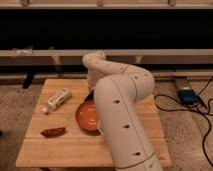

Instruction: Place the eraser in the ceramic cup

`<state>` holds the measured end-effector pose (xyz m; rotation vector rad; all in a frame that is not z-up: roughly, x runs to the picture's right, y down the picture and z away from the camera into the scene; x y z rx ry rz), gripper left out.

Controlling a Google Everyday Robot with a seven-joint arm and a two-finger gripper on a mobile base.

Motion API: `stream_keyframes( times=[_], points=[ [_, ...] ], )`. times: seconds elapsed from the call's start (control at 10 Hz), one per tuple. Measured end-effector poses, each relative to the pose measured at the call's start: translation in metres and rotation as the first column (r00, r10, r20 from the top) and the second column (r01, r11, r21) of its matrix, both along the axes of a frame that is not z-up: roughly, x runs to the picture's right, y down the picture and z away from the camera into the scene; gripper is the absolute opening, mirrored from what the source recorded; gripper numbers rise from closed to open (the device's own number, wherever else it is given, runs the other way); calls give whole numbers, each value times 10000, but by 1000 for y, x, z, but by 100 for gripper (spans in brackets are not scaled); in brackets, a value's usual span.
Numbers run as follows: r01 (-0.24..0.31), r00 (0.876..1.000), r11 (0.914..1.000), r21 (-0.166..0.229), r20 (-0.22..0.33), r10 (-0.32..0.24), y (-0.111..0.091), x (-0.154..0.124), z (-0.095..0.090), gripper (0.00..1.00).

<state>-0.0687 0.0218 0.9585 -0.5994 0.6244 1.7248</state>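
My arm reaches in from the lower right, bends over the wooden table (65, 150) and comes down at the far rim of the orange-red plate (86, 117). The gripper (90, 94) shows only as a small dark tip just above that rim. I cannot make out the eraser as a separate thing; it may be in the dark tip or hidden behind the arm. The ceramic cup does not show; the thick arm covers the table's middle and right part.
A white bottle lies at the table's left back. A dark red chilli-shaped thing (53, 132) lies at the front left. Cables and a blue box (187, 95) lie on the floor at the right. A dark shelf runs behind the table.
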Motion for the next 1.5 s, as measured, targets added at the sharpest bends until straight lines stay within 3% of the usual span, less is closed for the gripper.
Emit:
stream_keyframes(
  times=[0.2,0.5,0.8,1.0,1.3,1.5],
  points=[
    [75,9998,9996,280,158,-80,-6,2,-4,0],
    [-64,9991,9921,1250,435,9,-36,7,-25,0],
    [-312,9978,9704,2394,635,164,-77,15,-67,0],
    [-297,9965,9574,2872,836,58,-89,25,-100,0],
    [64,9890,9441,3295,1373,-546,-73,54,-152,0],
    [360,9729,9367,3482,2020,-1124,-47,73,-197,0]
  ],
)
